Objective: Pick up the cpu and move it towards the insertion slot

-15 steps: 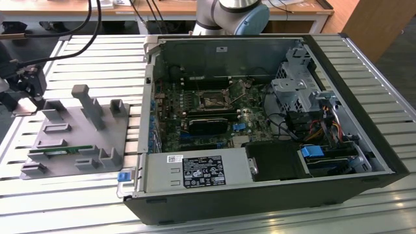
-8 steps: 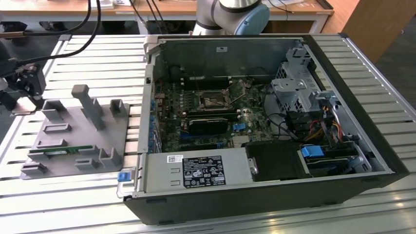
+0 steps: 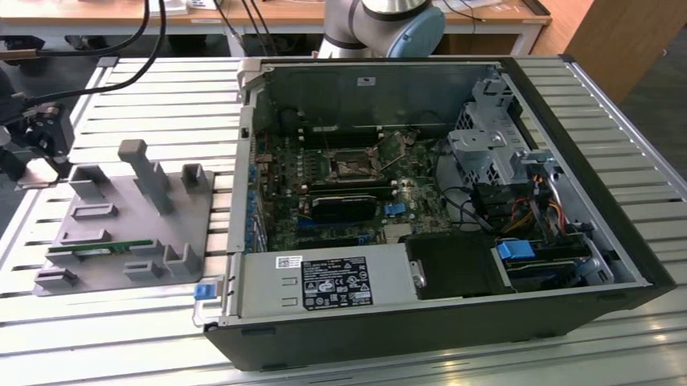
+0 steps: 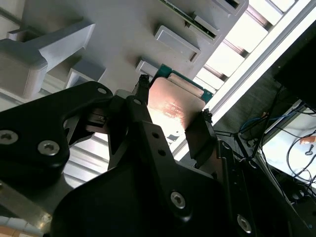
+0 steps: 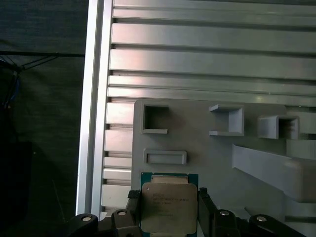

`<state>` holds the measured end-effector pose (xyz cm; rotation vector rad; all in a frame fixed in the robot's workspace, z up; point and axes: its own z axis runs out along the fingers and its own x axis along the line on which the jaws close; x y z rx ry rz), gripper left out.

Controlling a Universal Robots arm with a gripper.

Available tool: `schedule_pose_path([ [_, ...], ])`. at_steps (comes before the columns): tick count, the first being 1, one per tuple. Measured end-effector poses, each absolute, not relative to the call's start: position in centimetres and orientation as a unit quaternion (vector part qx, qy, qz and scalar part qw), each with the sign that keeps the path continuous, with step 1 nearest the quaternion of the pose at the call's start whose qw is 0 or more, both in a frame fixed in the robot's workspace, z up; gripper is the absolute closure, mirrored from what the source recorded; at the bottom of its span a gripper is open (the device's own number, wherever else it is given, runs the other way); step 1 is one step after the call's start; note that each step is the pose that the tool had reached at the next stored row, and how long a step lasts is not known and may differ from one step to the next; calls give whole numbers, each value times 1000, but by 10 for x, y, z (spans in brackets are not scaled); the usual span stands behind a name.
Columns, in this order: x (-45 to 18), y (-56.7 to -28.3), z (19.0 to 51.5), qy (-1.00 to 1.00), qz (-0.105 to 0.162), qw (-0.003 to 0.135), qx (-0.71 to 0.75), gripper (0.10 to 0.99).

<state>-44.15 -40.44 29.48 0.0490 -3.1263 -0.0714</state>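
The cpu (image 5: 169, 207), a flat silver square with a thin green rim, sits between my gripper's (image 5: 169, 217) black fingers (image 5: 132, 210), which press on two opposite sides of it. In the second wrist view the cpu (image 4: 173, 106) hangs over the grey fixture (image 4: 123, 29), clamped by the same fingers (image 4: 201, 131). In the exterior view my gripper (image 3: 41, 149) is at the far left, beside the grey fixture (image 3: 118, 233). The insertion slot (image 3: 352, 165), a square socket with a dark centre and metal frame, lies on the motherboard inside the open computer case (image 3: 429, 201), well to the exterior view's right of the gripper.
The fixture carries upright posts (image 3: 145, 177), small pockets (image 5: 155, 120) and a green memory stick (image 3: 102, 249). The slatted metal table (image 3: 161, 96) holds both fixture and case. The case's walls (image 3: 249, 161), drive cage (image 3: 488, 153) and cables (image 3: 516, 209) surround the motherboard.
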Motion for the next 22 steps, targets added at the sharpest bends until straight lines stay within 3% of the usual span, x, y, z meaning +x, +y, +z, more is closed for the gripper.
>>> schedule_pose_path([
  [22, -442, -404, 308, -1000, -22, 7, 16, 541],
])
